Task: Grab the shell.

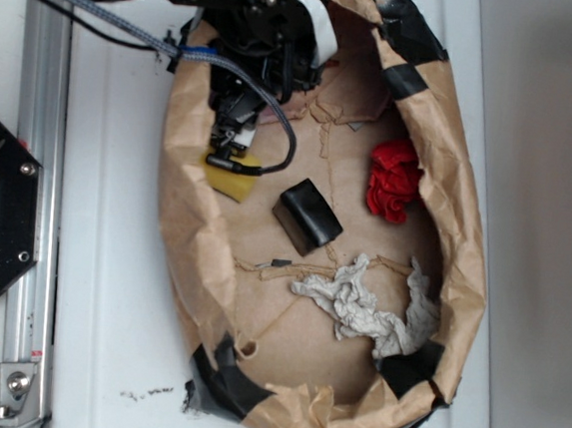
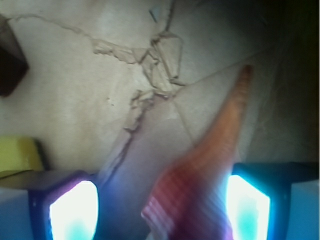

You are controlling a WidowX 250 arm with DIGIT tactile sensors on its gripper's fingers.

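Note:
In the wrist view the shell (image 2: 220, 150) is orange-brown and ribbed, and its long pointed tail runs up to the right. Its wide end lies between the jaws of my gripper (image 2: 160, 210). It sits against the right pad (image 2: 247, 207), and a gap of bare paper separates it from the left pad (image 2: 75, 210). The jaws stand apart, so the gripper is open. In the exterior view my gripper (image 1: 227, 144) hangs low at the upper left inside the brown paper basin (image 1: 189, 236), and the arm hides the shell.
A yellow sponge (image 1: 231, 174) lies just below the gripper and shows at the wrist view's left edge (image 2: 17, 155). A black box (image 1: 308, 216), a red cloth (image 1: 394, 180) and a grey-white cloth wad (image 1: 368, 306) lie further in. A metal rail (image 1: 41, 153) runs along the left.

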